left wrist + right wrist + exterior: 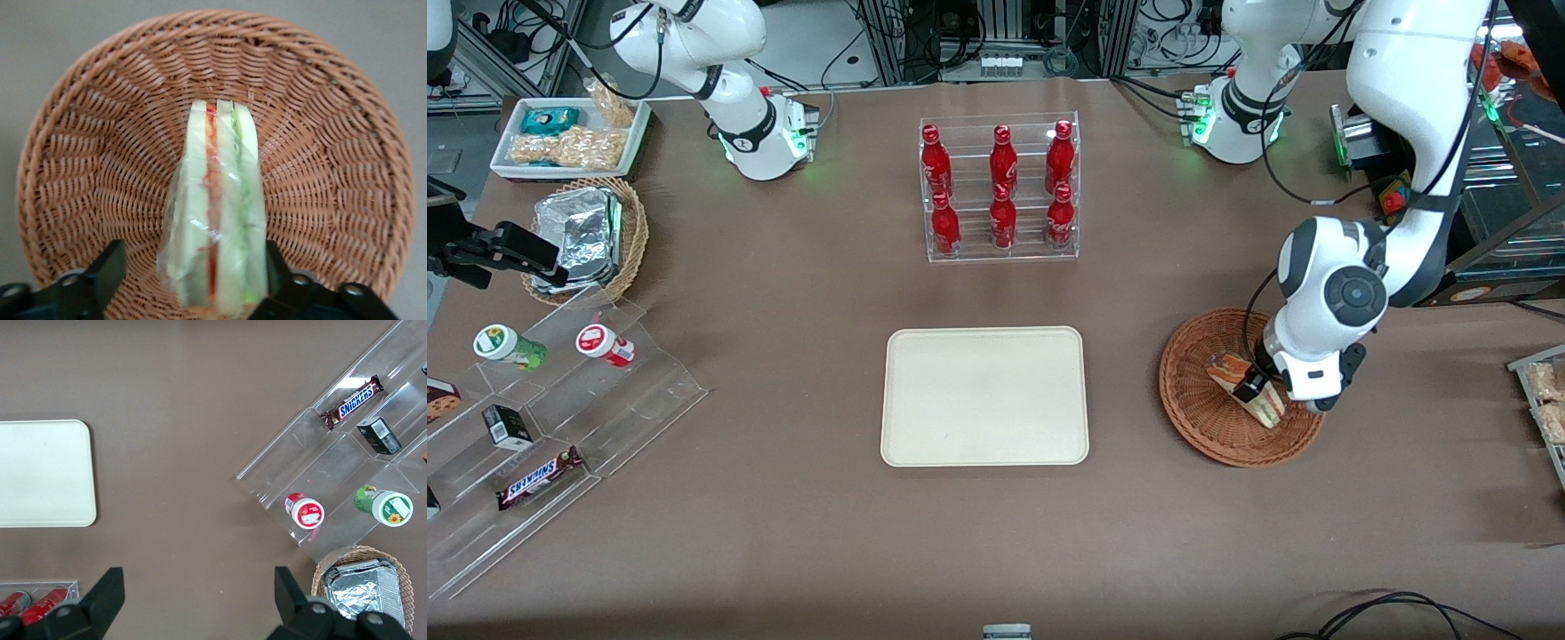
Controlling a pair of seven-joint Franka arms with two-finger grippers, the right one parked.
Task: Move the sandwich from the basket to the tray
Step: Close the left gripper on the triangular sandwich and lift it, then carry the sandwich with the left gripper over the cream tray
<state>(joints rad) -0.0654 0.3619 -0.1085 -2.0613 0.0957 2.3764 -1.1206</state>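
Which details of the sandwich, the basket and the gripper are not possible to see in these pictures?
- Front view: the wrist covers part of the sandwich and basket.
- Left wrist view: the picture's edge cuts off the sandwich's near end; whether the fingers touch it is unclear.
- Tray: fully visible.

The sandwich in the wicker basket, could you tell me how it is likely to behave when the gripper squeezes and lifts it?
The sandwich probably squashes easily: soft bread layers with thin filling. Its clear wrap looks glossy and loose, so it may slide against the fingers of the open gripper straddling it. It seems light, so it should lift out of the basket without effort.
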